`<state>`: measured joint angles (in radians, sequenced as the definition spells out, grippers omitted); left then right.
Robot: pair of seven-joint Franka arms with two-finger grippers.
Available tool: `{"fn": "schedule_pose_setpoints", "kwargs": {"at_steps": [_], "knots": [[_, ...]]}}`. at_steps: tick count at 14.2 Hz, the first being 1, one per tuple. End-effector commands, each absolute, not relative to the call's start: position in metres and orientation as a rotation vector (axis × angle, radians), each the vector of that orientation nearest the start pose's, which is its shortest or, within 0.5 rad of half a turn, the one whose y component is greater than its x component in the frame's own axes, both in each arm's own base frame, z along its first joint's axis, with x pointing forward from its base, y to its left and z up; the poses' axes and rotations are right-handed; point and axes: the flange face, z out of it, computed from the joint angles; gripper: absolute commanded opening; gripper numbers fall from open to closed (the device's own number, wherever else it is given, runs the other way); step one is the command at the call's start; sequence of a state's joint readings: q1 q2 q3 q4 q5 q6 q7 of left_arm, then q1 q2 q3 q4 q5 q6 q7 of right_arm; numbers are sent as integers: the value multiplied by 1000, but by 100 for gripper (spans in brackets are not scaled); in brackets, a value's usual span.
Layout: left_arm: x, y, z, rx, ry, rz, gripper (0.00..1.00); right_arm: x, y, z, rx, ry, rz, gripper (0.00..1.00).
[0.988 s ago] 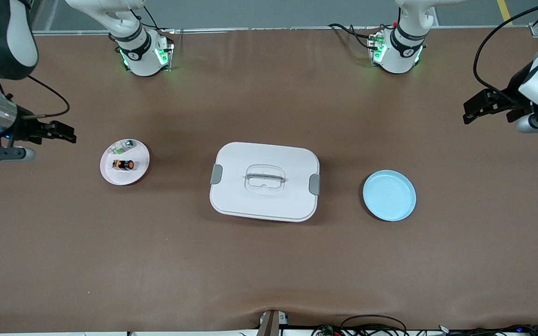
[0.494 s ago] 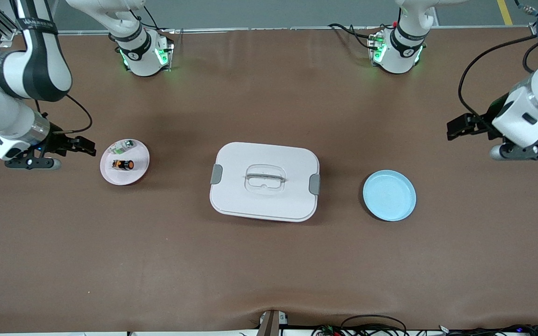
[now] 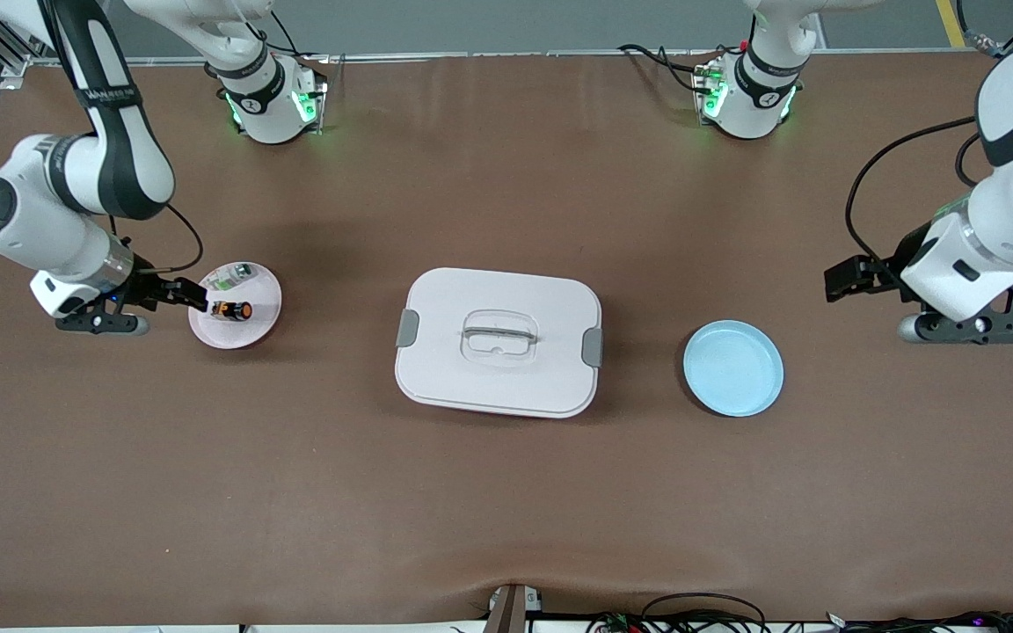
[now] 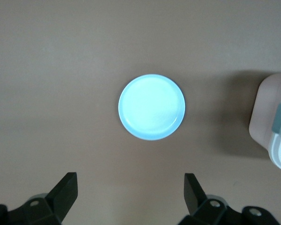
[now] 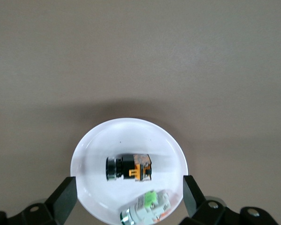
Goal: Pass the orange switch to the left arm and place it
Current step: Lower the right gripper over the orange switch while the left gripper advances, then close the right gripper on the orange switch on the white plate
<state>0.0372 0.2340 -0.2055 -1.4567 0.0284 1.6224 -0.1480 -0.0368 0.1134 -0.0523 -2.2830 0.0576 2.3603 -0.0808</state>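
Note:
The orange switch (image 3: 231, 309) lies on its side on a pink plate (image 3: 260, 330) toward the right arm's end of the table. It also shows in the right wrist view (image 5: 129, 168). My right gripper (image 3: 193, 299) is open and empty at the plate's rim, beside the switch. In the right wrist view its fingertips (image 5: 68, 190) stand wide on either side of the plate (image 5: 91, 154). The white box (image 3: 498, 343) stands shut mid-table. My left gripper (image 3: 836, 283) is open and empty, over bare table beside a blue plate (image 3: 732, 367).
A small green-and-white part (image 3: 229, 277) shares the pink plate, also in the right wrist view (image 5: 147, 208). The left wrist view shows the blue plate (image 4: 151, 107) and a corner of the box (image 4: 271, 117). Both arm bases stand along the table's back edge.
Both arms have swung inward and come down. My right gripper has moved up to the pink plate's rim. My left gripper has moved closer to the blue plate.

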Motion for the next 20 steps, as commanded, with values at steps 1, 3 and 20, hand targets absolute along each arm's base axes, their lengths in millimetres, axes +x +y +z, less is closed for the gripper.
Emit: {"fn": "schedule_pose_setpoints", "kwargs": {"at_steps": [1, 3, 20], "knots": [[632, -88, 537, -3139, 37, 73, 100, 521, -45, 280, -3099, 95, 49, 100], [635, -89, 531, -3142, 37, 74, 100, 522, -46, 269, -3099, 100, 59, 100], [636, -119, 526, -3043, 151, 12, 100, 497, -34, 193, -3068, 21, 164, 100]]}}
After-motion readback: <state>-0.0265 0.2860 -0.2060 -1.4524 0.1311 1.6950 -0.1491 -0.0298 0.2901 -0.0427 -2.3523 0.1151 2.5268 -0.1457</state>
